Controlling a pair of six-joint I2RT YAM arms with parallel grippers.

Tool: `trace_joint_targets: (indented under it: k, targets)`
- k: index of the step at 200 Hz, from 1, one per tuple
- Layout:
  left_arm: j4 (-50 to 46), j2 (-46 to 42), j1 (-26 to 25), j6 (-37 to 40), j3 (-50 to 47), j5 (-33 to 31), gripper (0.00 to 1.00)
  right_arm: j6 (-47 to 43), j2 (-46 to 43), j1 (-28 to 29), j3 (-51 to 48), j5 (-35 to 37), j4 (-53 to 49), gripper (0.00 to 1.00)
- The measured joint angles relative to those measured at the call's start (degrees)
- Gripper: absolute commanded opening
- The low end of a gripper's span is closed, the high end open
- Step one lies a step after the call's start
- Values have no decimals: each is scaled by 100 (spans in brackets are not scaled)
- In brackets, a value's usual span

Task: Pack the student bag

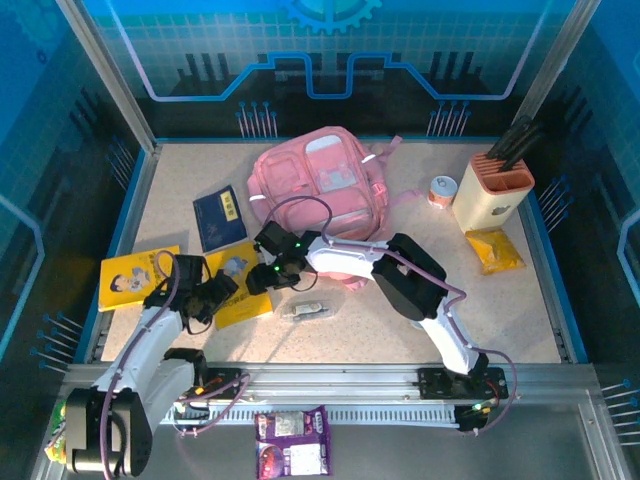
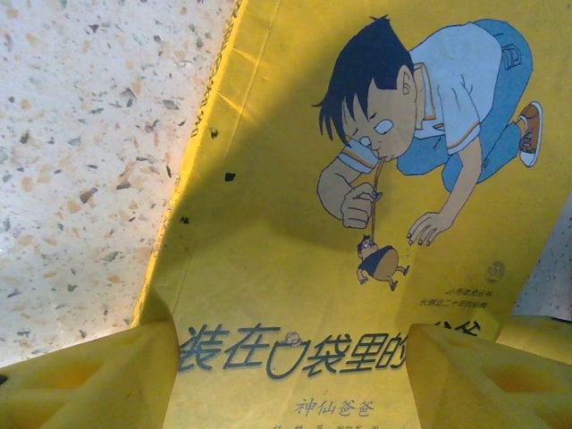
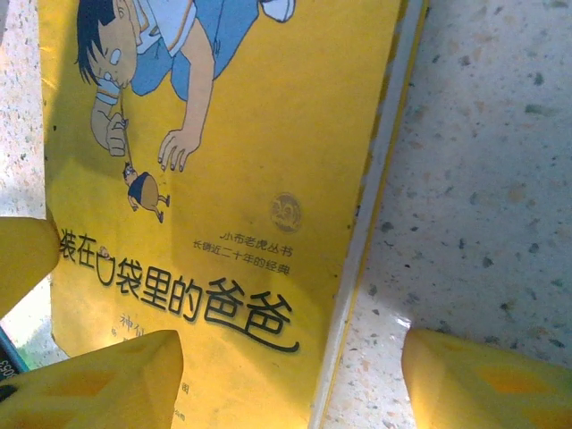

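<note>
Yellow book lay outside the student bag; your left gripper and right gripper straddled it, open, holding nothing.

Left arm and right arm bend low, wrists close, left fingers and right fingers parted

Robot lab cell, speckled table, blue circuit-print wall panels, aluminium frame posts

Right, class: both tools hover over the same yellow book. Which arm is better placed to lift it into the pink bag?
Probably right: the right tool straddles the book's edge, one finger over cover, one over table, and it sits nearer the bag.
</note>
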Motion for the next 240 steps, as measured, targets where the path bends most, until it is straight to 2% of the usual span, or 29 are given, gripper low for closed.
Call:
trace_joint_targets:
  k: [80, 141, 240]
  targets:
    - [52, 72, 0, -2, -31, -20, 67, 35, 144, 157, 393, -50, -275, 70]
    - [68, 28, 0, -96, -52, -24, 65, 37, 138, 164, 415, -61, -289, 65]
    - [125, -46, 0, -149, -122, -44, 64, 149, -363, 136, 131, -350, 120, 45]
